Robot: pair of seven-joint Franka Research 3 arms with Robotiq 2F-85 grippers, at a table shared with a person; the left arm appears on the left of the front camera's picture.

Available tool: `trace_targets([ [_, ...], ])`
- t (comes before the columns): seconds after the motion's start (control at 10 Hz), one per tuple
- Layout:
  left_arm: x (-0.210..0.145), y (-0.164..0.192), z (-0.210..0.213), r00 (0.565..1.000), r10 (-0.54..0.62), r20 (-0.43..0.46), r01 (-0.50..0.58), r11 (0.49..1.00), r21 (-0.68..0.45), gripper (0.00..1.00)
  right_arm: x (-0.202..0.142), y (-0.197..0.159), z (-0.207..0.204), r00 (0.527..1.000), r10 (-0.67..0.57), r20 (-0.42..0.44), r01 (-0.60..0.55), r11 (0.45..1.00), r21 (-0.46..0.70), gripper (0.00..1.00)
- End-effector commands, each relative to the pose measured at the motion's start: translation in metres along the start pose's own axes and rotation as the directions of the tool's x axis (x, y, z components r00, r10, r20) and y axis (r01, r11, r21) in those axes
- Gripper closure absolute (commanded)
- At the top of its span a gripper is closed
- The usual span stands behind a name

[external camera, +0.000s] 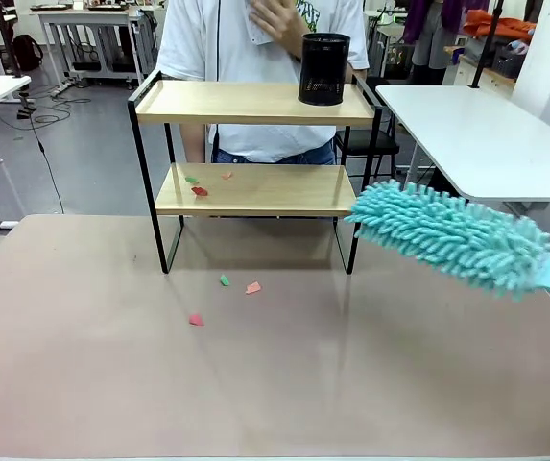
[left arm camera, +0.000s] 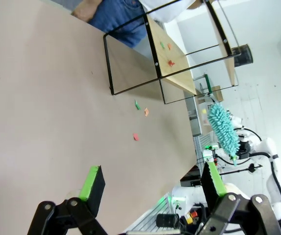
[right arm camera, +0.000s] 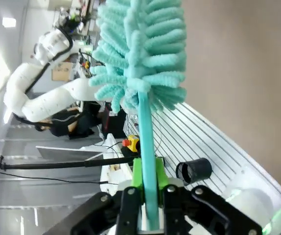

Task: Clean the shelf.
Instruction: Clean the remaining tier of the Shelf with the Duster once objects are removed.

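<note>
the shelf (external camera: 246, 102) stands at the far middle of the table (external camera: 275, 384). its lower board carries a few red and green paper scraps (external camera: 199, 191), and some loose scraps (external camera: 252, 287) lie on the table just in front of the shelf. a black mesh cup (external camera: 323, 69) sits at the right end of the shelf's top board, and a person (external camera: 255, 38) stands right behind the shelf. the right gripper (right arm camera: 149, 181) is clamped tight on the thin handle of a fluffy teal duster (external camera: 452, 238). the duster's head points at the shelf's right side, about level with the lower board, near the right legs but apart from them (a sensible line for sweeping that board sideways, judging by the litter there). the left gripper (left arm camera: 153, 181) hangs spread wide with nothing between its pads, well back from the shelf, probably parked clear of the sweep.
</note>
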State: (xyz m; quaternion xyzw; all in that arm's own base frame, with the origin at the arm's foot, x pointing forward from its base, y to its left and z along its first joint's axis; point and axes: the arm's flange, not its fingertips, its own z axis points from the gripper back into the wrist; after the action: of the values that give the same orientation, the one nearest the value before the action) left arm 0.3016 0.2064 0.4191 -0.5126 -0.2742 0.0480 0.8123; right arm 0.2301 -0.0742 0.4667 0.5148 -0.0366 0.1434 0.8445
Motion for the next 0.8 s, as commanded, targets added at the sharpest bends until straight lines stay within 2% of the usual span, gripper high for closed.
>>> trace_targets([
  [0.0,0.000,0.000,-0.002,1.000,-0.022,0.019,0.022,0.999,-0.024,0.00,0.023,0.028,-0.068,0.996,0.086,0.038,-0.085,0.996,-0.031,0.88],
  [0.1,0.000,0.000,-0.002,1.000,-0.022,0.019,0.022,0.999,-0.024,0.00,0.033,0.039,-0.092,0.994,0.106,0.018,-0.105,0.994,-0.025,0.88],
  [0.2,0.000,0.000,-0.002,1.000,-0.022,0.019,0.022,0.999,-0.024,0.00,0.047,0.040,-0.119,0.987,0.108,0.122,-0.094,0.989,-0.119,0.88],
  [0.4,0.000,0.000,-0.002,1.000,-0.022,0.019,0.022,0.999,-0.024,0.00,0.066,0.030,-0.144,0.992,0.083,0.092,-0.068,0.986,-0.154,0.88],
  [0.5,0.000,0.000,-0.002,1.000,-0.022,0.019,0.022,0.999,-0.024,0.00,0.069,0.024,-0.146,0.992,0.076,0.098,-0.057,0.982,-0.182,0.88],
  [0.6,0.000,0.000,-0.002,1.000,-0.022,0.019,0.022,0.999,-0.024,0.00,0.062,0.023,-0.133,0.993,0.112,0.040,-0.106,0.986,-0.127,0.88],
  [0.7,0.000,0.000,-0.002,1.000,-0.022,0.019,0.022,0.999,-0.024,0.00,0.107,0.045,-0.119,0.991,0.117,0.059,-0.106,0.980,-0.168,0.88],
])
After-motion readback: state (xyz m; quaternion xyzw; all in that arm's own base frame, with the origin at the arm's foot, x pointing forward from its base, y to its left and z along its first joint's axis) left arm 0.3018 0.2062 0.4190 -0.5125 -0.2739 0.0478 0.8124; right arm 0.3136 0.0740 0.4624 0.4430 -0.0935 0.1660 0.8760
